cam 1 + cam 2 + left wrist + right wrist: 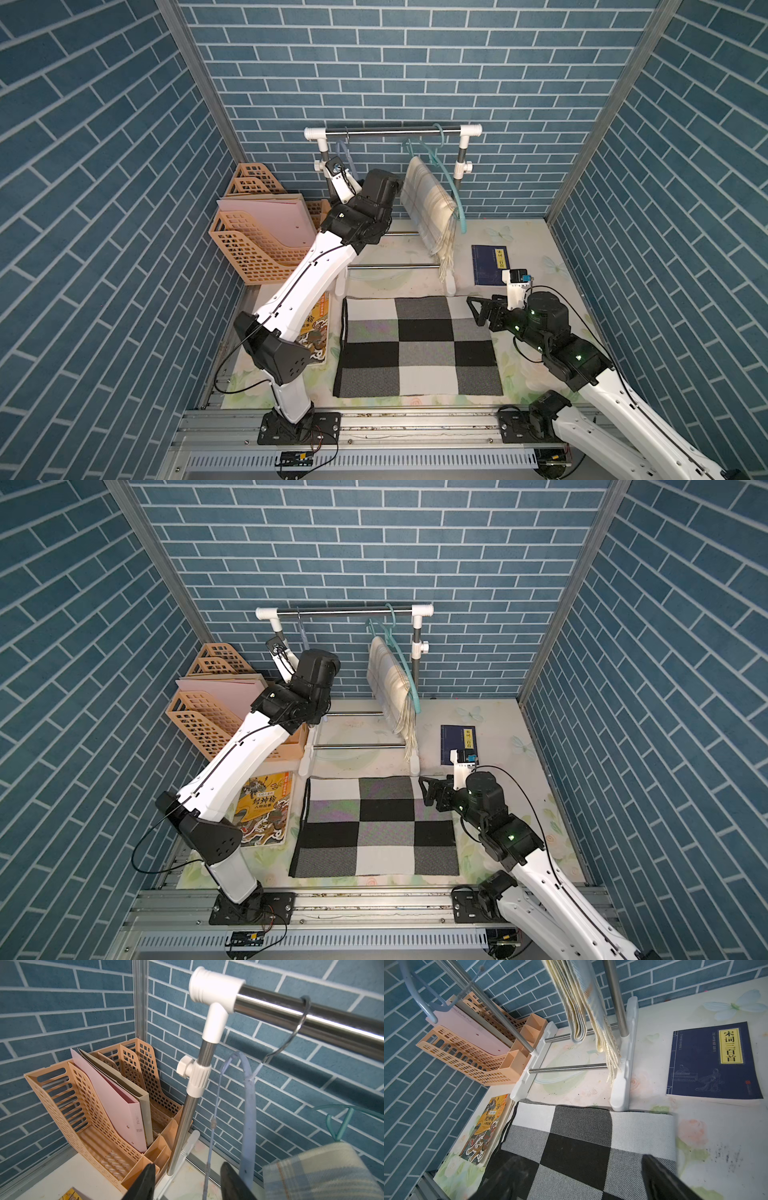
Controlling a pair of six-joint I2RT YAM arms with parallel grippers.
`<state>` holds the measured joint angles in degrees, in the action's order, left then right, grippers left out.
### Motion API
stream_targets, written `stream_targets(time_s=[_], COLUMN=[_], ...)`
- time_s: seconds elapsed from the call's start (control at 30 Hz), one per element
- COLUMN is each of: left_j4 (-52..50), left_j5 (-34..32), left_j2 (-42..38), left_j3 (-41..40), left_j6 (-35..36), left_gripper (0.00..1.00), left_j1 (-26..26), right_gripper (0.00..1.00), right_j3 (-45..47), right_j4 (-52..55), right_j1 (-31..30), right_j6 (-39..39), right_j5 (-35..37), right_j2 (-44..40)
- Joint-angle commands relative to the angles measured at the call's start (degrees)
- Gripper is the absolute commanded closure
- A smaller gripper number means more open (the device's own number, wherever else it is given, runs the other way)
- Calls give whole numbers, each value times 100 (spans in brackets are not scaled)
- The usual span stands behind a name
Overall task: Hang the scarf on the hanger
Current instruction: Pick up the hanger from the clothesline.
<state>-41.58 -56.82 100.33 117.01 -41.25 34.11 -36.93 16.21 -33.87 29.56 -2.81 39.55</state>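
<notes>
While the left end effector [188, 1165], half open, straddles the hanger [248, 1105] under the rail [311, 1014], and the right end effector [476, 309] gapes wide, a glancing close could swing the hanger away.

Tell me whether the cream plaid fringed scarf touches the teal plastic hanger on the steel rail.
Touching. In both top views the cream plaid fringed scarf hangs folded over the teal plastic hanger, whose arm runs along its edge.
</notes>
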Motion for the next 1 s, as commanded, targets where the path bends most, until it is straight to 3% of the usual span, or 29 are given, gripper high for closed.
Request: stream_targets(time_s=[0.0,0.23,0.4,0.5,0.97], left_j4=[383,546,587,667,1345], left_j5=[201,710,729,724,1399], left_j2=[-107,0,-16,-136,-955], left_j3=[-174,-177,-120,-139,-213], left_j6=[375,566,668,754,1353], left_gripper=[54,64,89,99,100], left_j1=[-108,-260,-275,-273,-281], right_gripper=[7,7,7,7,7], right_j3=[-82,-112,-149,-185,-253], right_j4=[-135,-62,22,57,77], right_j1=[-25,-28,-23,-24,-22], right_j6=[-91,-101,-122,-131,-160], right_j5=[16,70,130,149,219], right_j2=[-8,-58,-127,-132,-131])
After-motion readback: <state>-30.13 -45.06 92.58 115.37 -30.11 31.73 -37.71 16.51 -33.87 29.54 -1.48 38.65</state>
